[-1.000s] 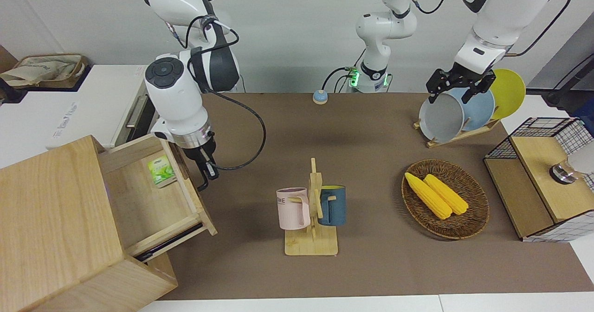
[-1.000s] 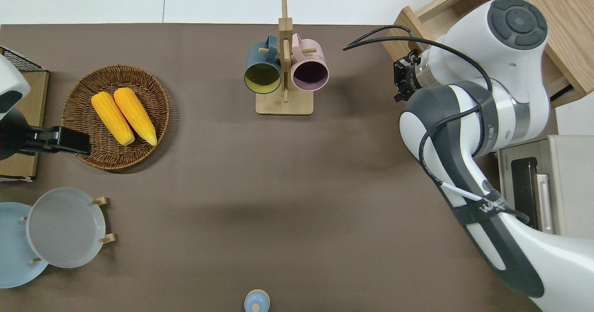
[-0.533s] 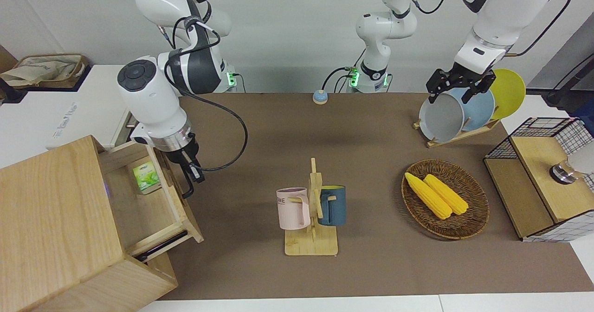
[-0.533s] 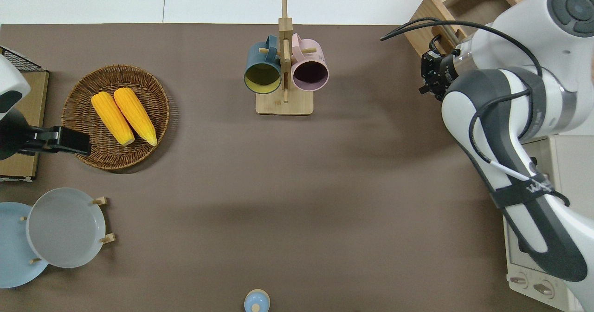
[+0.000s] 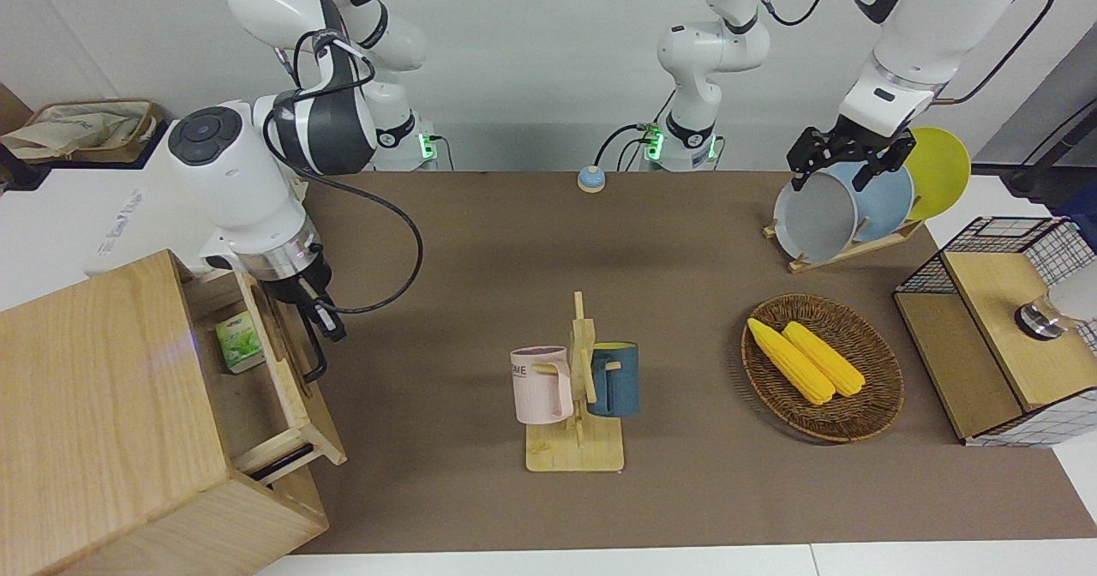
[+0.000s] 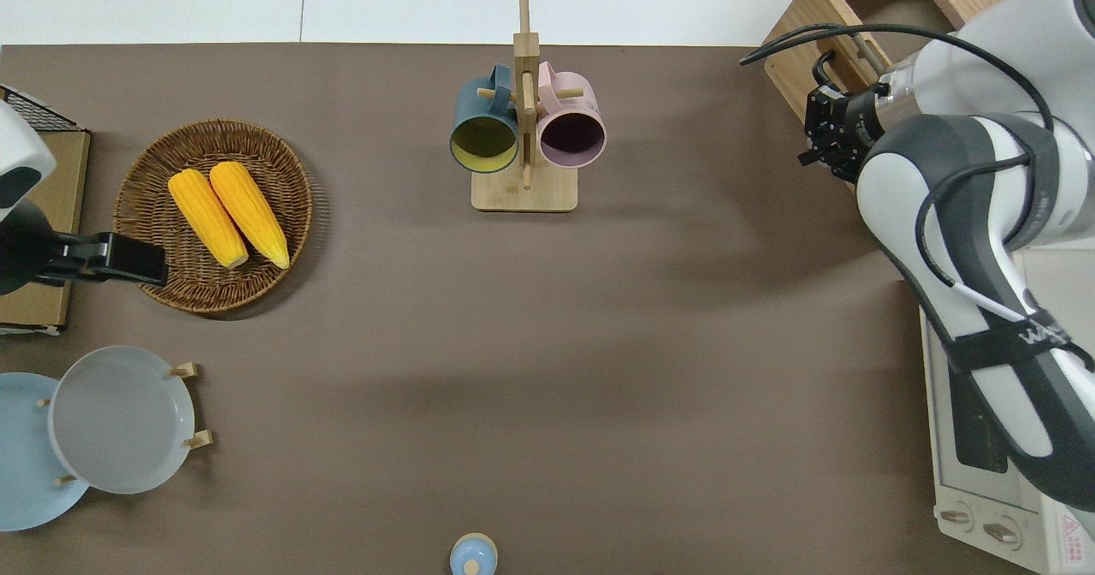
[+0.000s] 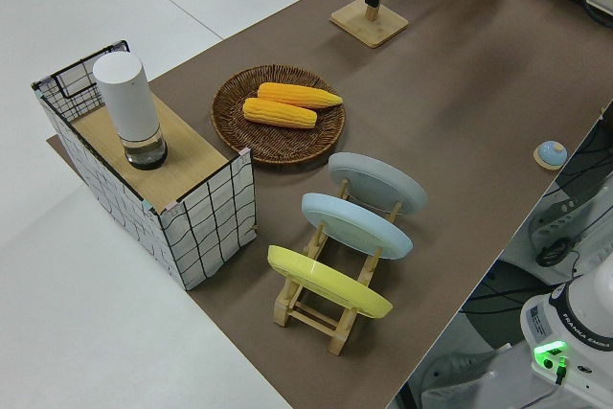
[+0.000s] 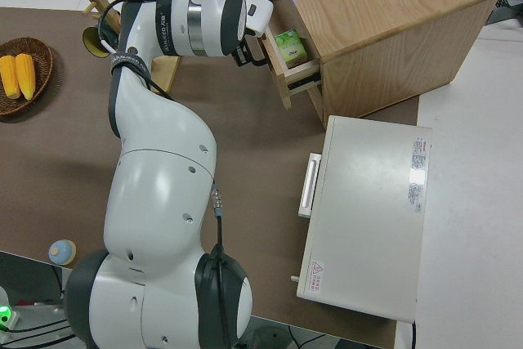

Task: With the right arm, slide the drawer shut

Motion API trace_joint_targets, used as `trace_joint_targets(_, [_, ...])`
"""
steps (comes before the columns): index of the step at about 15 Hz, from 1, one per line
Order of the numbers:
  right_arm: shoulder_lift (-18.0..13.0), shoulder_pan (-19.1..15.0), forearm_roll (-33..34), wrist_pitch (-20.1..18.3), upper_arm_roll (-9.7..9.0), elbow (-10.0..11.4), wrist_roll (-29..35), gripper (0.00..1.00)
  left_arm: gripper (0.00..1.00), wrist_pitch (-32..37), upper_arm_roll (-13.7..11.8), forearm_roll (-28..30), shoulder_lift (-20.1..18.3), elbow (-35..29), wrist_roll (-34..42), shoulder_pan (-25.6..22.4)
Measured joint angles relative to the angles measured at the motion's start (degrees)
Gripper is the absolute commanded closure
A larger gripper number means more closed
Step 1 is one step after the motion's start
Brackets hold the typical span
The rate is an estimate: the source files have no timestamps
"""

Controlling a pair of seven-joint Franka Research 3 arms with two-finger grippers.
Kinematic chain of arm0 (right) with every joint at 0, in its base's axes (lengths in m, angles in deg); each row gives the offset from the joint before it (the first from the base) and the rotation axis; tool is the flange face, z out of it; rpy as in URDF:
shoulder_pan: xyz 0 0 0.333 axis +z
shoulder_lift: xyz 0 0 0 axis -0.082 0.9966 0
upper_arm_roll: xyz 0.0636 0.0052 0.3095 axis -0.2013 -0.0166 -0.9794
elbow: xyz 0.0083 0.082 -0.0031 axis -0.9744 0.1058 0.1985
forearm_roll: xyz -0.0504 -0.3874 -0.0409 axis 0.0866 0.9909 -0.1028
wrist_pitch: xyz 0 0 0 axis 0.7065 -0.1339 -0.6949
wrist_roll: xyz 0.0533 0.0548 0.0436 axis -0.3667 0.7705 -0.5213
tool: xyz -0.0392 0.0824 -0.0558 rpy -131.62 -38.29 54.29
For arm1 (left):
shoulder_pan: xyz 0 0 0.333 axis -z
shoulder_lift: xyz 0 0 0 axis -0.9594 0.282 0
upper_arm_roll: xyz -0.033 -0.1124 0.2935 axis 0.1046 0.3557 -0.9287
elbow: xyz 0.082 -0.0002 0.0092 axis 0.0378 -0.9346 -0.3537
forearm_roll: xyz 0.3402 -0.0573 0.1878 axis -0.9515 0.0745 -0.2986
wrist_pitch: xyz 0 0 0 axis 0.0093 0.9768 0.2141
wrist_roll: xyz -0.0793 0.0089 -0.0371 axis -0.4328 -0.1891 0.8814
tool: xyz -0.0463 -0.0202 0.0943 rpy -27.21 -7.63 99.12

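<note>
The light-wood drawer point(image 5: 296, 370) stands part way out of the big pale cabinet point(image 5: 94, 422) at the right arm's end of the table. Its black bar handle point(image 5: 315, 360) is on its front. A green packet point(image 5: 238, 343) lies inside it. My right gripper point(image 5: 330, 323) is at the drawer front, right by the handle; I cannot see whether it grips the handle. In the overhead view the right gripper point(image 6: 819, 130) is at the drawer front point(image 6: 804, 53). The right side view shows the gripper point(image 8: 245, 53) against the drawer point(image 8: 290, 67). My left arm is parked.
A mug rack point(image 5: 576, 405) with a pink and a blue mug stands mid-table. A wicker basket point(image 5: 823, 369) holds two corn cobs. A plate rack point(image 5: 848, 207), a wire-mesh basket point(image 5: 1003, 336), a blue bell point(image 5: 590, 179) and a toaster oven point(image 6: 984, 438) stand around.
The drawer has slid steadily into the cabinet, and my right gripper has moved with its front toward the cabinet. The left arm has not moved.
</note>
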Motion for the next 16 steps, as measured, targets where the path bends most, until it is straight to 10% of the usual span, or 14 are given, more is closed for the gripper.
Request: trace_joint_targets(16, [1.22, -6.06, 2.79, 0.93, -0.66, -1.81, -11.24, 1.000, 0.01, 0.00, 0.00, 0.00, 0.00, 0.00, 0.00, 0.00])
